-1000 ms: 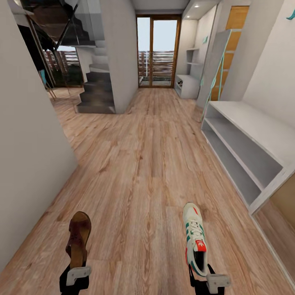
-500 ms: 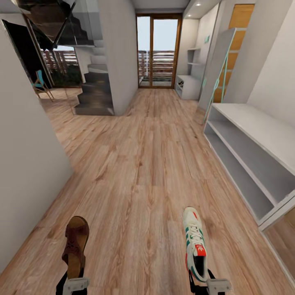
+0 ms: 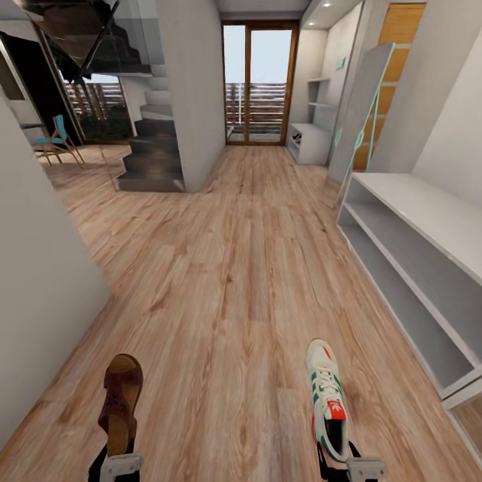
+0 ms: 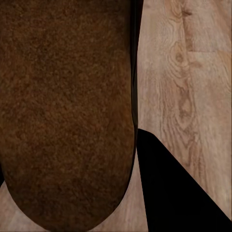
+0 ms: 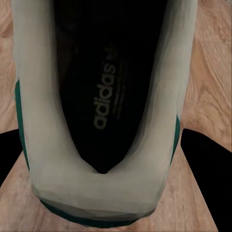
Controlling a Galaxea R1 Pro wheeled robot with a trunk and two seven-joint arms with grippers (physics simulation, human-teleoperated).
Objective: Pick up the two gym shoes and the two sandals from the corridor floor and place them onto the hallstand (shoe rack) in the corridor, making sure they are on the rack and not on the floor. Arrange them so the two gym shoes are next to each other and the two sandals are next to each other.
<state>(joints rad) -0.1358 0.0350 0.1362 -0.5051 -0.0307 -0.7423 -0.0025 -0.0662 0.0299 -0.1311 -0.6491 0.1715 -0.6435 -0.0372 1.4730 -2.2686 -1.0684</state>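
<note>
Left gripper (image 3: 120, 462) clamped on sandal (image 3: 120, 402); right gripper (image 3: 348, 463) clamped on gym shoe (image 3: 328, 400). Both long axes toward 12. Hallstand (image 3: 428, 221) at 2 o'clock, nearer right arm.

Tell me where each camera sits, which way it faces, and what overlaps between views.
Head view: on the head, facing forward and down the corridor floor; both grippers at bottom, hallstand at right.
Left wrist view: near the left gripper, looking along the sandal it holds.
Right wrist view: near the right gripper, looking into the gym shoe.
Shared: the head view shows both held shoes and the floor.
</note>
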